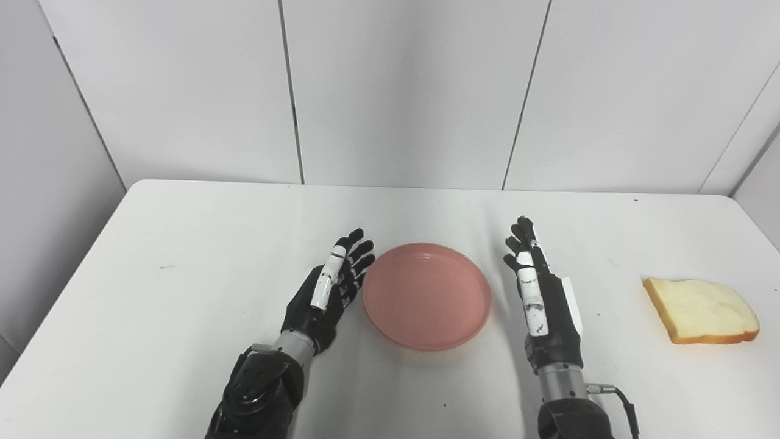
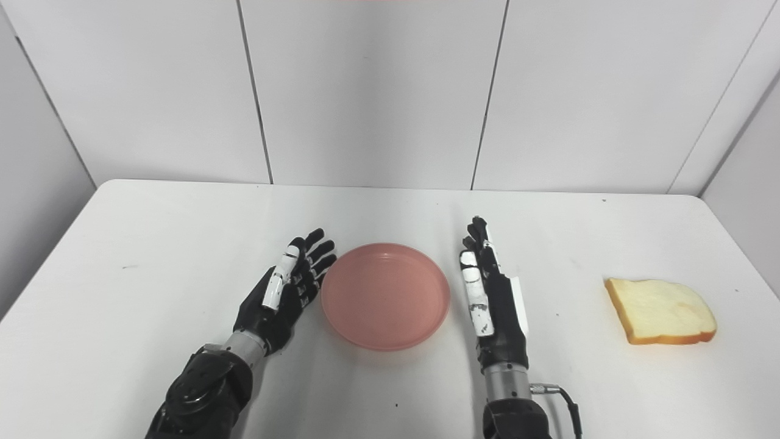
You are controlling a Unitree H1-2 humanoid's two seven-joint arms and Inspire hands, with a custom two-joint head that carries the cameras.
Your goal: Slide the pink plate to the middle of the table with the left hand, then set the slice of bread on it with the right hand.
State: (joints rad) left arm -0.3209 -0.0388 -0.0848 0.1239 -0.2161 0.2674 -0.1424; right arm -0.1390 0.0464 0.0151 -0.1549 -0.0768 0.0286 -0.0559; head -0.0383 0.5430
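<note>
The pink plate (image 1: 426,295) lies empty near the middle of the white table (image 1: 183,256). My left hand (image 1: 332,286) is open, fingers straight, right beside the plate's left rim; whether it touches the rim I cannot tell. My right hand (image 1: 539,292) is open and empty, standing edge-on a little to the right of the plate. The slice of bread (image 1: 701,310) lies flat on the table at the right, well clear of the right hand. The plate (image 2: 385,295) and bread (image 2: 661,310) also show in the right eye view.
White wall panels (image 1: 390,91) stand behind the table's far edge. A thin cable (image 1: 621,399) runs from my right wrist. Bare tabletop stretches to the left and behind the plate.
</note>
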